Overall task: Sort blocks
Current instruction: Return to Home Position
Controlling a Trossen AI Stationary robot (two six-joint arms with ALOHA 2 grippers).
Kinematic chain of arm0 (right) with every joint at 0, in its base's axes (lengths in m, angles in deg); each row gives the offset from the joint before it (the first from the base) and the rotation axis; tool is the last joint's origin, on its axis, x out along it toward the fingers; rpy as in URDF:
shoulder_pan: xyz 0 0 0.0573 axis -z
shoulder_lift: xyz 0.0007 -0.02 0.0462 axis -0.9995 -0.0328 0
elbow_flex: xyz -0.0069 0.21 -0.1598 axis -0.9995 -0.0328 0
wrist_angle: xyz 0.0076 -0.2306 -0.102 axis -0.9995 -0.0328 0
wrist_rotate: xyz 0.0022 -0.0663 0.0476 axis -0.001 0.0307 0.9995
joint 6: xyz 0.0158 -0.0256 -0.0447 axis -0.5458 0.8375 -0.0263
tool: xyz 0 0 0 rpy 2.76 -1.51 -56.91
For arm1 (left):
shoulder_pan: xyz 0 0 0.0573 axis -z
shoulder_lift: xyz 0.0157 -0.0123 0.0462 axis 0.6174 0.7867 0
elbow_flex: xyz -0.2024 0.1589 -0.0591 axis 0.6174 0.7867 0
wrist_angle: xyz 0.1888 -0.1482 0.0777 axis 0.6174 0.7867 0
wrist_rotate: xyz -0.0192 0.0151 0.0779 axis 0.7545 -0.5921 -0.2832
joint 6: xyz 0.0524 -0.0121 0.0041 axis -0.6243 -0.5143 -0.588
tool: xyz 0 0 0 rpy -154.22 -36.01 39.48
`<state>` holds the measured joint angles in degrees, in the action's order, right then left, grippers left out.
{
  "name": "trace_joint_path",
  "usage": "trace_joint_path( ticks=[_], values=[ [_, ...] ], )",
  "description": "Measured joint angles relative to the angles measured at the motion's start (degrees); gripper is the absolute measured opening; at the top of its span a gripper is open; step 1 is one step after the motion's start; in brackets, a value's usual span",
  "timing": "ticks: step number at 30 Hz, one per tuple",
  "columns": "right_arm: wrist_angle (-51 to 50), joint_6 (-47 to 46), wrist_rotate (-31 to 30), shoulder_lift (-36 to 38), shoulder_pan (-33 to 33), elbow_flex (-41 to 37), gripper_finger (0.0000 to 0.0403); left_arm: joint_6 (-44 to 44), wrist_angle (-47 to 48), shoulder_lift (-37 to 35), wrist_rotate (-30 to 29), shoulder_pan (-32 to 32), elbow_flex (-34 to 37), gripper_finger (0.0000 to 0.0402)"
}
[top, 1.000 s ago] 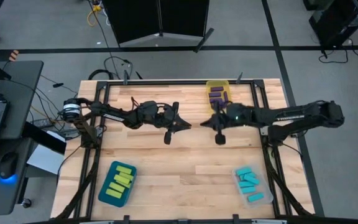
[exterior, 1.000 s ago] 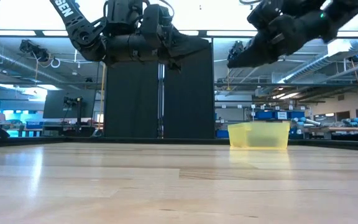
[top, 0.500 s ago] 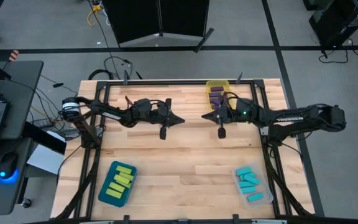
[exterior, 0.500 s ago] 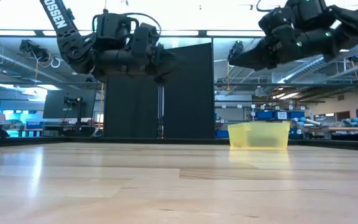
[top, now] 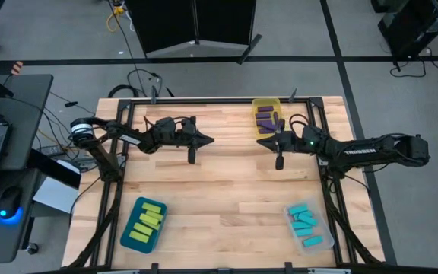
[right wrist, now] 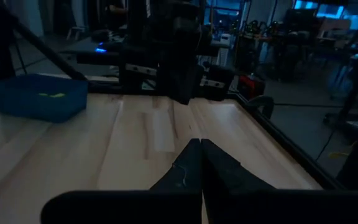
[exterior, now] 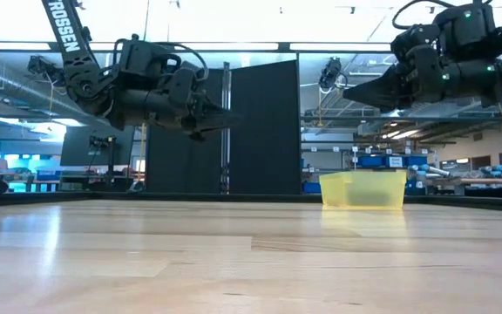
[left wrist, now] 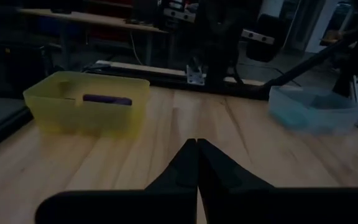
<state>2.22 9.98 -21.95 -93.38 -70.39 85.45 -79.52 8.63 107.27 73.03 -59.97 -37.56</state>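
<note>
While the left gripper (top: 208,140) and right gripper (top: 260,141) hover closed (nothing held) above the table (top: 226,190), purple blocks (top: 265,116) fill the yellow bin (top: 265,100), green blocks (top: 148,219) the blue bin (top: 135,243), cyan blocks (top: 304,221) the clear bin (top: 323,243).

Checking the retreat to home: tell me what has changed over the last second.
Both arms drew back from the table's middle, widening the gap between them: the left gripper went left, the right gripper right, both toward the far edge. The left gripper closed from slightly open, the right stayed shut, and both stayed empty. The purple blocks in the yellow bin, green blocks in the blue bin and cyan blocks in the clear bin did not move.
</note>
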Motion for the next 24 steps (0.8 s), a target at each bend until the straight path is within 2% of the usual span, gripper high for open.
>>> trace_joint_path(
  ticks=[8, 13, 16, 21, 24],
  values=[
    [-0.5, 0.5, 1.0, 0.3, 0.0, -0.1, 0.0005, -3.0, 3.5, 0.1, -2.2, -0.7, 0.0, 0.0009],
    [-0.5, -0.1, 1.1, 2.6, 0.0, -3.0, 0.0005, -5.8, 5.3, 0.2, -1.5, -0.6, 0.1, 0.0009],
    [-0.3, -0.9, 1.0, 5.8, 0.0, -5.5, 0.0005, -6.5, 1.4, 0.0, -0.1, -0.7, 2.6, 0.0009],
    [-0.1, -2.2, 0.9, 12.3, 0.0, -9.8, 0.0004, -4.5, -11.8, -0.8, 0.1, -1.0, 11.1, 0.0009],
    [-3.8, -2.3, -0.3, 16.0, 0.0, -10.2, 0.0004, -2.0, -19.2, -0.8, -0.4, -1.0, 15.7, 0.0009]
  ],
)
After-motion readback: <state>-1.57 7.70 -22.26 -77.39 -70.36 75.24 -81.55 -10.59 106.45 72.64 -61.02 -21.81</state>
